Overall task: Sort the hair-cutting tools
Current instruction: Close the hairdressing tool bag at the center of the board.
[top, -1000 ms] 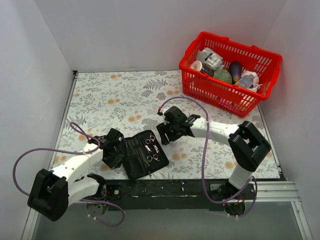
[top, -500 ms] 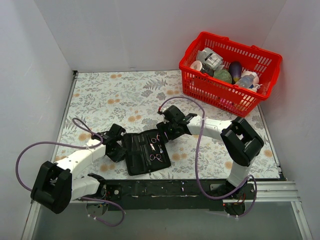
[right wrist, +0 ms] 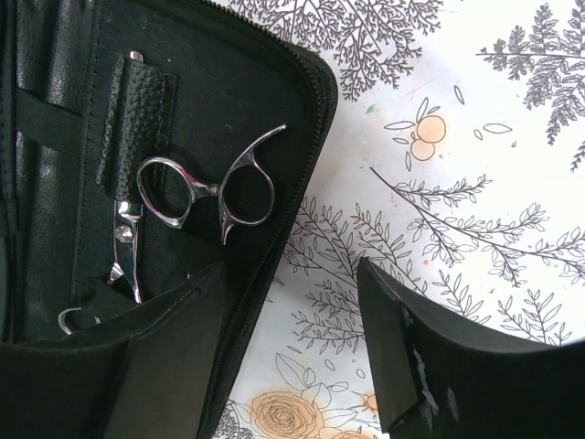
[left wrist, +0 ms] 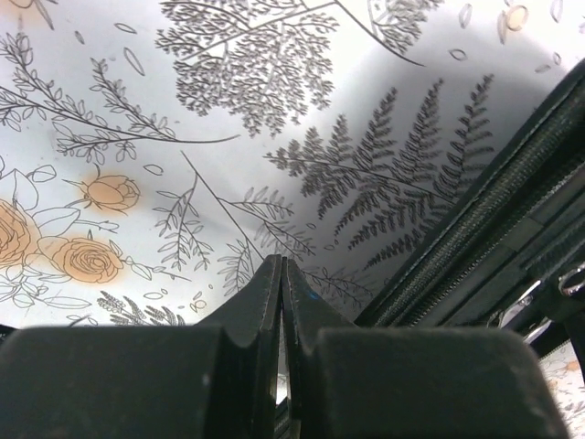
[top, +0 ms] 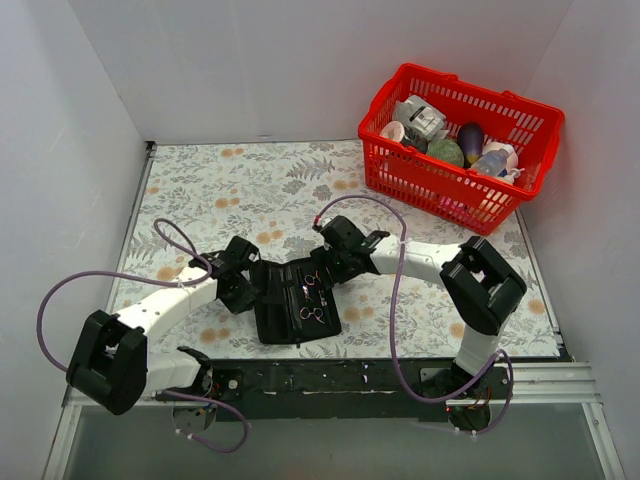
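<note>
1. The left end effector [left wrist: 281,274] is pressed together, empty, at the left edge of the open zip case [top: 275,322].
2. The right end effector [right wrist: 288,274] is spread above the case's right edge.
3. Silver scissors [right wrist: 206,192] are seen looped inside the case; folding the case shut is judged the step in hand, and a lowered pinch on the case's right edge is called for.
</note>
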